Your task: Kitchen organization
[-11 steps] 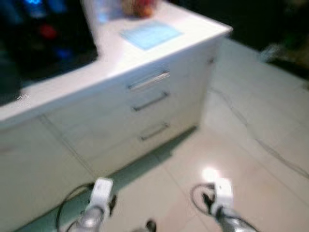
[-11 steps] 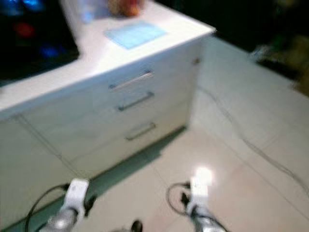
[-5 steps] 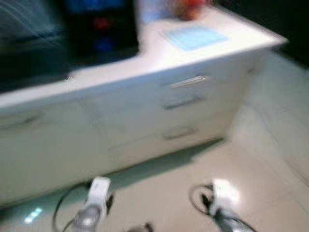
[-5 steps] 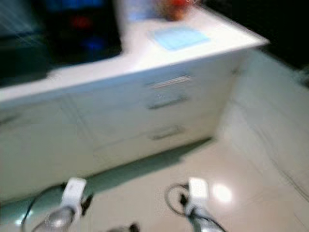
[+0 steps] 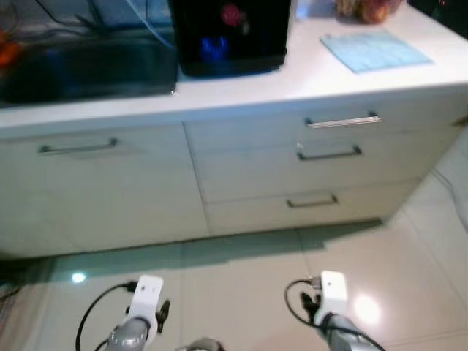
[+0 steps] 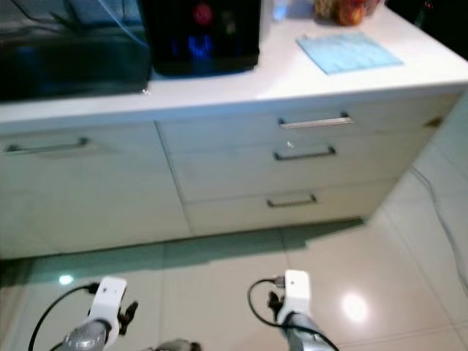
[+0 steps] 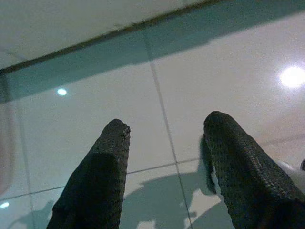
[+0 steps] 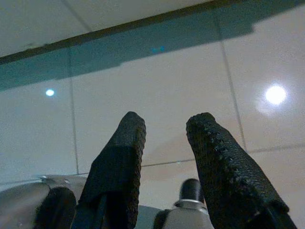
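- Sink (image 5: 88, 69) at the upper left of the head view, dark and sunk into the white counter (image 5: 307, 77); something orange at the far left edge, too blurred to name.
- Long cabinet handle (image 5: 77, 148) just below the sink, on a closed white front.
- Left gripper (image 7: 164, 167) low at the bottom left of the head view, hanging over the glossy floor tiles (image 7: 214, 81); fingers spread apart in the wrist view, nothing between them.
- Black appliance (image 5: 230, 33) at top centre, standing on the counter beside the sink, with a red and a blue glow on its face.
- Three drawers stacked right of centre: top drawer handle (image 5: 342, 121), middle drawer handle (image 5: 329, 153), bottom drawer handle (image 5: 312, 202); all shut.
- Right gripper (image 8: 164, 157) low at the bottom right of the head view, likewise hanging over the floor; fingers parted and empty.
- Pale blue mat (image 5: 374, 50) at the upper right, flat on the counter, with blurred fruit (image 5: 365, 9) behind it at the top edge.
- Judged very early in the task: nothing held, nothing opened, counter items apparently untouched; whole tidying job seemingly left, with counter and drawers just ahead.
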Robot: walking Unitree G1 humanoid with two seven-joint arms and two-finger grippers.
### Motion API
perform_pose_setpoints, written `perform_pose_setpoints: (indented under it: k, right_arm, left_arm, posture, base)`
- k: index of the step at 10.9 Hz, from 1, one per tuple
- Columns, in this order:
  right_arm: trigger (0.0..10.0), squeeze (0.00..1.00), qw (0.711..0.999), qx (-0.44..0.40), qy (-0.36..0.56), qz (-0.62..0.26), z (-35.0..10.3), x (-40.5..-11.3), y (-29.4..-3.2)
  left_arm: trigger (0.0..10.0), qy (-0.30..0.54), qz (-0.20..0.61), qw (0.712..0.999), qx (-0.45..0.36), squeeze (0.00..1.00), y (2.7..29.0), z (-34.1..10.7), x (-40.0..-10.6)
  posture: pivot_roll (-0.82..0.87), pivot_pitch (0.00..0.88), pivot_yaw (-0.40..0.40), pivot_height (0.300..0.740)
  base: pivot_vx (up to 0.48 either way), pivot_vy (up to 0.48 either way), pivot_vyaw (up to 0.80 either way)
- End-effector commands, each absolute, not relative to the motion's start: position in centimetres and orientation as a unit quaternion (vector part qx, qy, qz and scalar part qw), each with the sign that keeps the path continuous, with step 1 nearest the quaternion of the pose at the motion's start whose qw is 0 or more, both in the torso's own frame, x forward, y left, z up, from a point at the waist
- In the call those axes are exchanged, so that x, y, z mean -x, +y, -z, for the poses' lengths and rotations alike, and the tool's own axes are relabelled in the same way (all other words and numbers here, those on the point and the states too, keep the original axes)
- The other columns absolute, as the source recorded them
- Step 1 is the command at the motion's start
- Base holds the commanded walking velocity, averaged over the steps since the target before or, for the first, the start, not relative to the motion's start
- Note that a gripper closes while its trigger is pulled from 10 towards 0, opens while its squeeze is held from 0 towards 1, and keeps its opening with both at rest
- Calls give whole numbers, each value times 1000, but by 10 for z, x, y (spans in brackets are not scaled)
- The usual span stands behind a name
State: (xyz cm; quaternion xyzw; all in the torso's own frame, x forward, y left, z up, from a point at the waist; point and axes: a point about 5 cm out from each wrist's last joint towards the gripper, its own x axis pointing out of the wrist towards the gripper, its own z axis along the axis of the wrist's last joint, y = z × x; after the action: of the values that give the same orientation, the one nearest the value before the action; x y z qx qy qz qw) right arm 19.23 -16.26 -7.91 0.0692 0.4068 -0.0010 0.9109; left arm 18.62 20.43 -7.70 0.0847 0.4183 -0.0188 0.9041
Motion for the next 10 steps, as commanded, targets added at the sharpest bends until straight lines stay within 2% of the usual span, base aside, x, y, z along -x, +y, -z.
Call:
perform_pose_setpoints:
  k: [1, 10]
  right_arm:
    - [10000, 0, 910, -63, 410, 9, 80, -190, -171]
    - [10000, 0, 917, -46, 397, -17, 73, -202, -169]
  left_arm:
    - [10000, 423, 20, 902, -86, 0, 203, 79, -183]
    - [10000, 422, 10, 903, -73, 0, 203, 81, -178]
  posture:
    - [3, 57, 83, 740]
    - [11, 19, 67, 740]
  base:
    - [0, 0, 800]
    - [0, 0, 800]
